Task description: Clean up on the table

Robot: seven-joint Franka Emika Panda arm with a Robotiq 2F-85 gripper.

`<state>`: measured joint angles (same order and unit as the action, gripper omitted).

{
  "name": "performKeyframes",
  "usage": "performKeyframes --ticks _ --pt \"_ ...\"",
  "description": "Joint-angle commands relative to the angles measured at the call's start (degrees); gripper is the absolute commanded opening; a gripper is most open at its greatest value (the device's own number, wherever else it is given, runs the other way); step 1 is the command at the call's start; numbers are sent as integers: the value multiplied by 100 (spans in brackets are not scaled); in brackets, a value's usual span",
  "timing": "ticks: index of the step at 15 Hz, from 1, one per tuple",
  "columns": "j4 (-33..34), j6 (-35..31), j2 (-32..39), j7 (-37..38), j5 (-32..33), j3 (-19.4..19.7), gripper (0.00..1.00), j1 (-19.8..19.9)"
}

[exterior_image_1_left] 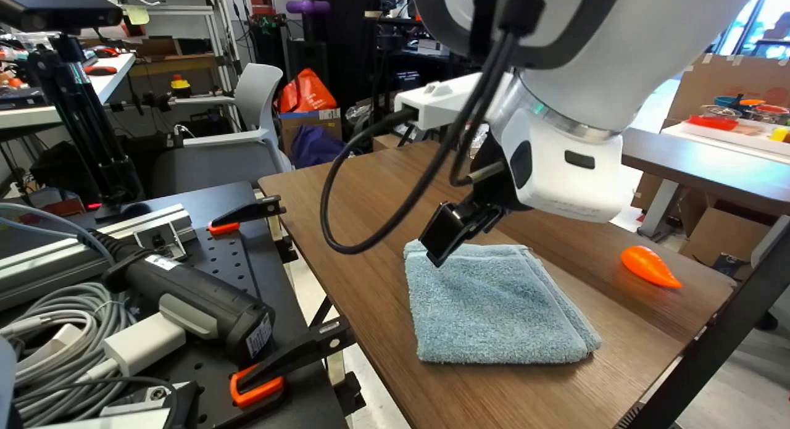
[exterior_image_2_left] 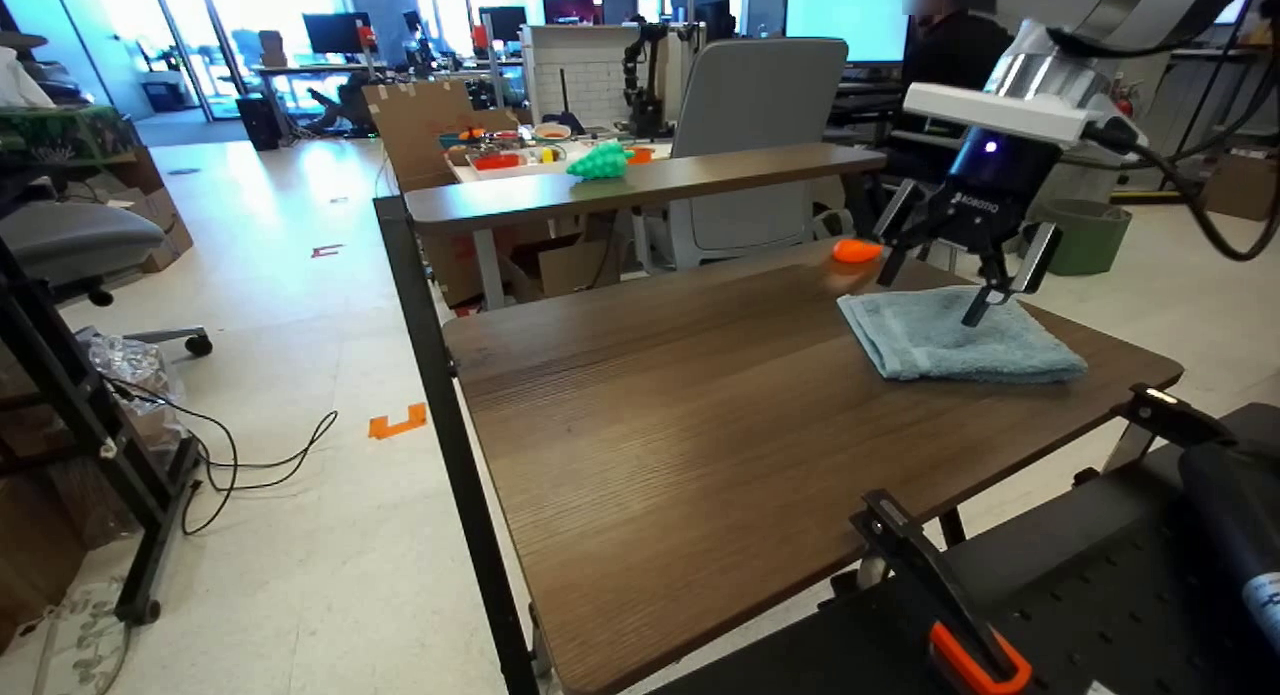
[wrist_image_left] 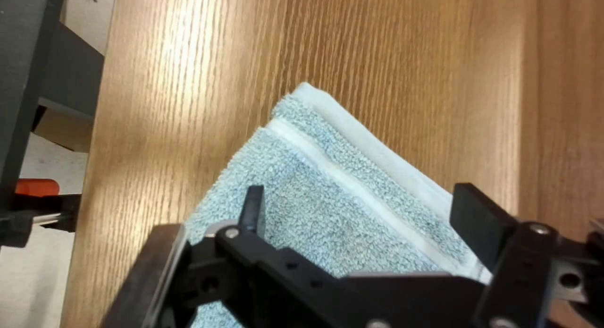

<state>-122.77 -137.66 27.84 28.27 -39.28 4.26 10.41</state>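
Workbench (exterior_image_1_left: 231, 262): matt black, drilled with rows of round holes; a silvery grooved rail (exterior_image_1_left: 49, 265) and coiled grey cable (exterior_image_1_left: 114, 312) lie on it.
Clamps (exterior_image_1_left: 296, 355): black with bright orange parts, two along the workbench's edge.
Tabletop (exterior_image_1_left: 370, 200): brown wood grain, flat, rectangular with rounded corners, just beside the workbench; its long axis runs alongside it, from far left to near right in an exterior view.
Tool (wrist_image_left: 363, 212): black and jointed; in the wrist view its fingers (wrist_image_left: 476, 219) stand wide apart over the towel (exterior_image_1_left: 494, 312), gripping nothing; whether the tips touch it, I cannot tell.
Towel: pale blue looped pile with a smooth woven band, folded into a flat, roughly square pad on the tabletop, under the tool.
Orange piece (exterior_image_1_left: 649, 266): smooth, glossy, teardrop-shaped, on the tabletop near the long edge away from the workbench, apart from the towel; its narrow end points to the near right in an exterior view.
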Motion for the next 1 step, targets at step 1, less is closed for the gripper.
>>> performKeyframes --ticks 1 --pt "-240 -23 -269 -243 -212 115 100 -76"
